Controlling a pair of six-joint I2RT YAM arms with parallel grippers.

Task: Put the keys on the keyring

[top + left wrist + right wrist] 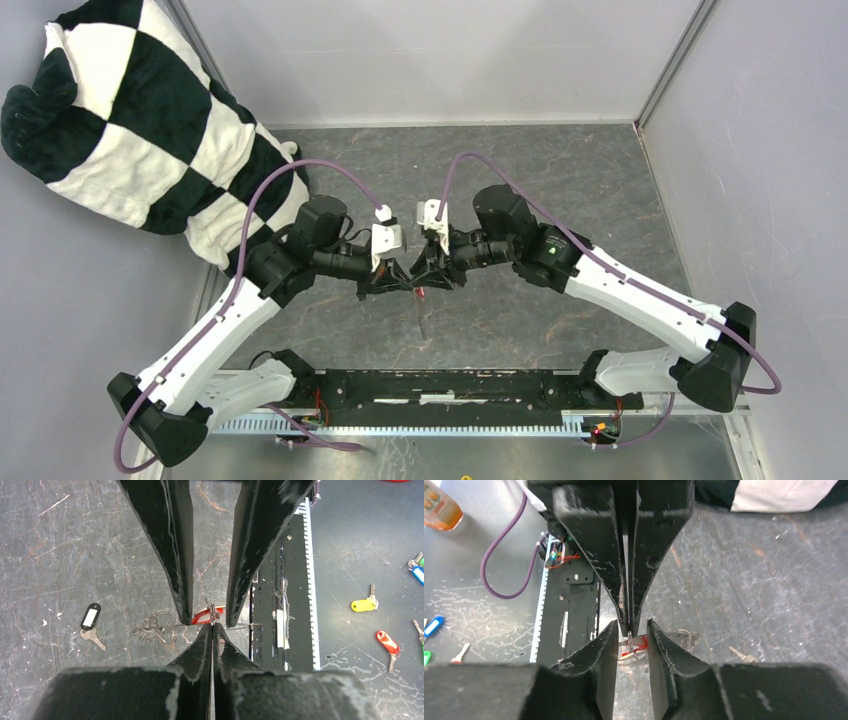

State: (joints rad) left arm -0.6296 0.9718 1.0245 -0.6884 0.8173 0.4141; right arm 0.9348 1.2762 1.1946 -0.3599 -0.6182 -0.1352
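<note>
Red-tagged key [201, 616] pinched in left gripper [212, 626], right gripper [632, 626] spread around it, keyring [150, 624] held up at left fingertips, front rail [280, 605] near.

Your left arm [215, 335] and right arm [640, 295] show white links, black joints, scuffed black wedge fingers [594, 655] and a purple cable [246, 215].
</note>
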